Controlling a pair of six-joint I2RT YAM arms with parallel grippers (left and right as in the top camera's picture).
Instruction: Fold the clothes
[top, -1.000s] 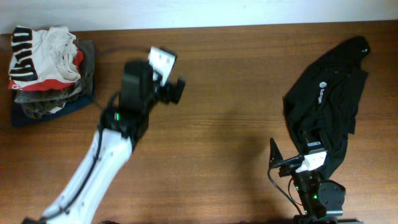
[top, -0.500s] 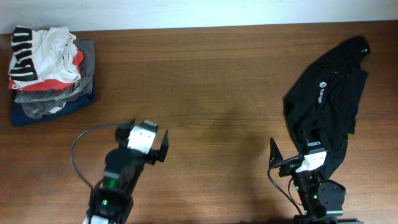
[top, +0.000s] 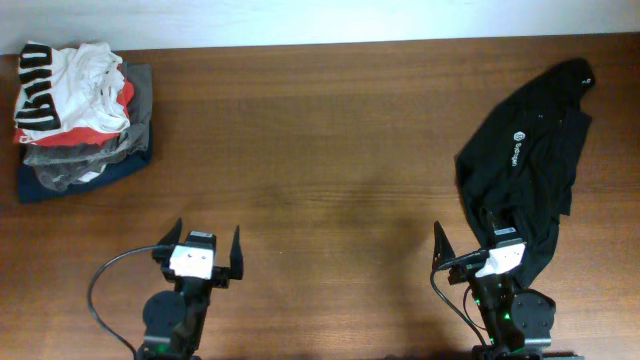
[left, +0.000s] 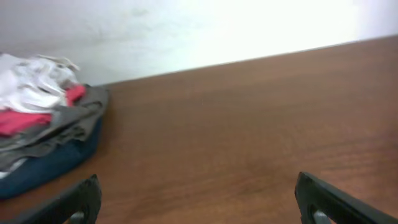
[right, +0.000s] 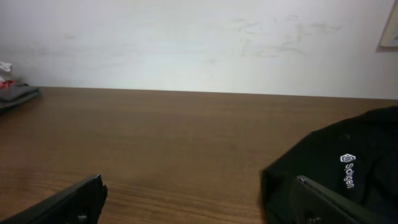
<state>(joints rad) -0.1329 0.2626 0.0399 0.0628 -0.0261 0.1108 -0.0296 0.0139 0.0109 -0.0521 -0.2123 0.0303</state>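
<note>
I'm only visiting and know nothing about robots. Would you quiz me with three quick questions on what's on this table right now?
1. True or false: the left claw is gripping a piece of clothing.
2. Where is the white T-shirt with black letters? A: on top of the pile of clothes at the table's far left. B: in the middle of the table. C: hanging over the table's near edge.
3. Fill in: the crumpled garment by the right claw is ____ with a small white logo.

Key: 1 false, the left claw is open and empty. 2 A. 3 black.
</note>
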